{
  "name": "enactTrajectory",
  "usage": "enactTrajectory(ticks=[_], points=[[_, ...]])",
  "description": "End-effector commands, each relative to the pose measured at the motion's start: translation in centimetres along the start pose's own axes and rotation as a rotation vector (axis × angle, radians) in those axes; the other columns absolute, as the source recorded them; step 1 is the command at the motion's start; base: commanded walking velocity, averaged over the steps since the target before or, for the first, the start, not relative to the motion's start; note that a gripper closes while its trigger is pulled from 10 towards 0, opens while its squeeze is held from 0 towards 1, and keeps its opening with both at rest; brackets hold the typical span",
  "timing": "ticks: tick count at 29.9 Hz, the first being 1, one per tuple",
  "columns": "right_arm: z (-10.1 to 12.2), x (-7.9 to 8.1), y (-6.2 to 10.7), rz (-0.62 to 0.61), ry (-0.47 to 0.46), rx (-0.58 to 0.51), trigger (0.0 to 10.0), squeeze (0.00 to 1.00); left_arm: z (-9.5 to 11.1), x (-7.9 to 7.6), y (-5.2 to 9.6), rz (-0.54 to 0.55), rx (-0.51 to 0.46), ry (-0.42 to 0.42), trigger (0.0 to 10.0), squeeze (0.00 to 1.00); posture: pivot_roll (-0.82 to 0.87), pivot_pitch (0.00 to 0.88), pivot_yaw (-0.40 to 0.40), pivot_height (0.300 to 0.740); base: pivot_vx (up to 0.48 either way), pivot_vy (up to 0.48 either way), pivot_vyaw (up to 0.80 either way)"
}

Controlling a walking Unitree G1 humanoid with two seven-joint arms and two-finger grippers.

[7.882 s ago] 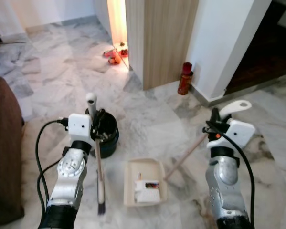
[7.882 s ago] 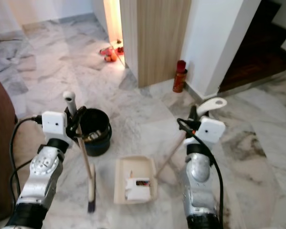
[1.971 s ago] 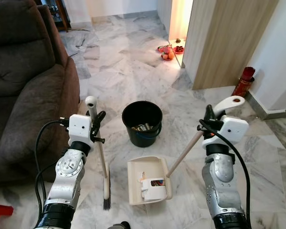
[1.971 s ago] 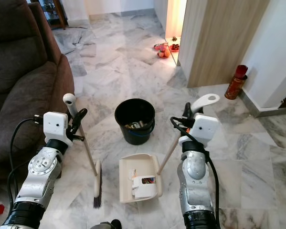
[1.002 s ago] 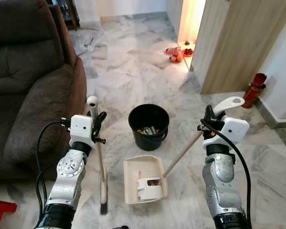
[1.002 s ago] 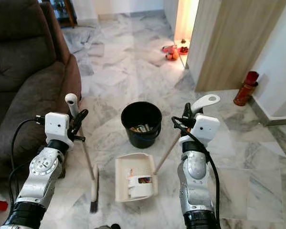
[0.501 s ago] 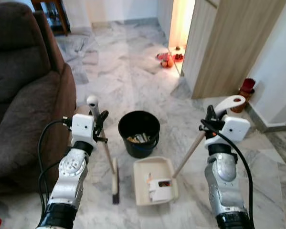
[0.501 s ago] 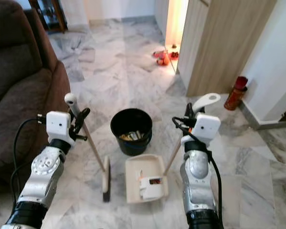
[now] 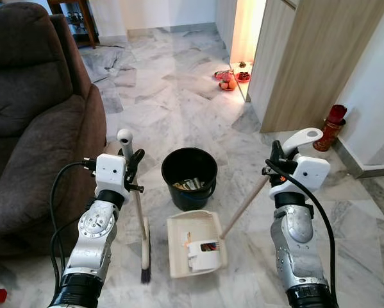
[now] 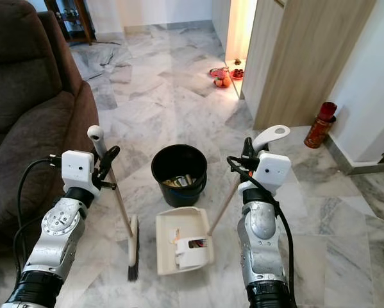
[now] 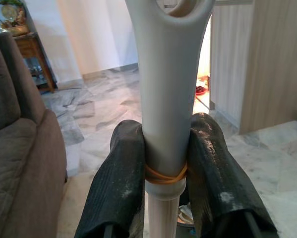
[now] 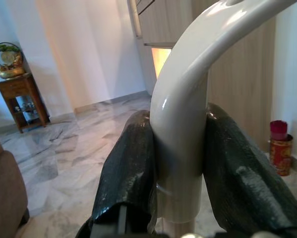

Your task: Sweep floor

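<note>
Both grippers, left (image 9: 129,168) pinching the broom (image 9: 140,237) and right (image 9: 273,162) the dustpan (image 9: 195,247), should tip its load squarely over the bucket (image 9: 189,173).

the black bucket's (image 9: 190,176) contents are too small to tell.

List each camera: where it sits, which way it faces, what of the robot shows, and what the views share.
Left eye view: on the head, looking forward and down at the black bucket, dustpan and sofa; both silver arms show.
Right eye view: same head, same scene, slightly offset.
Left wrist view: on the left wrist, looking along the left tool, shut on the broom handle.
Right wrist view: on the right wrist, looking along the right tool, shut on the dustpan handle.
Shared: sofa and marble floor.
</note>
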State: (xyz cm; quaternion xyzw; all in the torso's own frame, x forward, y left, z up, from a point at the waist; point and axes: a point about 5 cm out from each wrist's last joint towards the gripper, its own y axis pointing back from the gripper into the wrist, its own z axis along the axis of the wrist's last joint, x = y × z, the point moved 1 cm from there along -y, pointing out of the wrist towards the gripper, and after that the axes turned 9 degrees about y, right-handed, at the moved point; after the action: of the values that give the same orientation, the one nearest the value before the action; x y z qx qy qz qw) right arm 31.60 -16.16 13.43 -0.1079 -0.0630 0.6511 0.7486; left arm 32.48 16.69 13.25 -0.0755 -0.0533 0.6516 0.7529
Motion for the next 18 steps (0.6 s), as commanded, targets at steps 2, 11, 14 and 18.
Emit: enactTrajectory(ticks=[2, 11, 14, 18], points=[[1.2, 0.27, -0.28, -0.004, -0.016, -0.053, 10.0, 0.0, 0.67, 0.36, -0.25, -0.007, -0.026, -0.019, 10.0, 0.0, -0.06, 0.076, 0.049, 0.74, 0.0, 0.0, 0.0], [1.21, 0.43, -0.32, 0.003, -0.019, -0.054, 10.0, 0.0, 0.75, 0.37, -0.49, -0.018, -0.025, -0.022, 10.0, 0.0, -0.06, 0.065, 0.062, 0.74, 0.0, 0.0, 0.0], [1.17, 0.53, -0.22, 0.01, -0.019, -0.053, 10.0, 0.0, 0.75, 0.36, -0.53, -0.021, -0.025, -0.023, 10.0, 0.0, -0.06, 0.063, 0.063, 0.74, 0.0, 0.0, 0.0], [1.18, 0.66, -0.12, 0.022, -0.021, -0.053, 10.0, 0.0, 0.74, 0.34, -0.53, -0.023, -0.025, -0.023, 10.0, 0.0, -0.06, 0.063, 0.063, 0.74, 0.0, 0.0, 0.0]])
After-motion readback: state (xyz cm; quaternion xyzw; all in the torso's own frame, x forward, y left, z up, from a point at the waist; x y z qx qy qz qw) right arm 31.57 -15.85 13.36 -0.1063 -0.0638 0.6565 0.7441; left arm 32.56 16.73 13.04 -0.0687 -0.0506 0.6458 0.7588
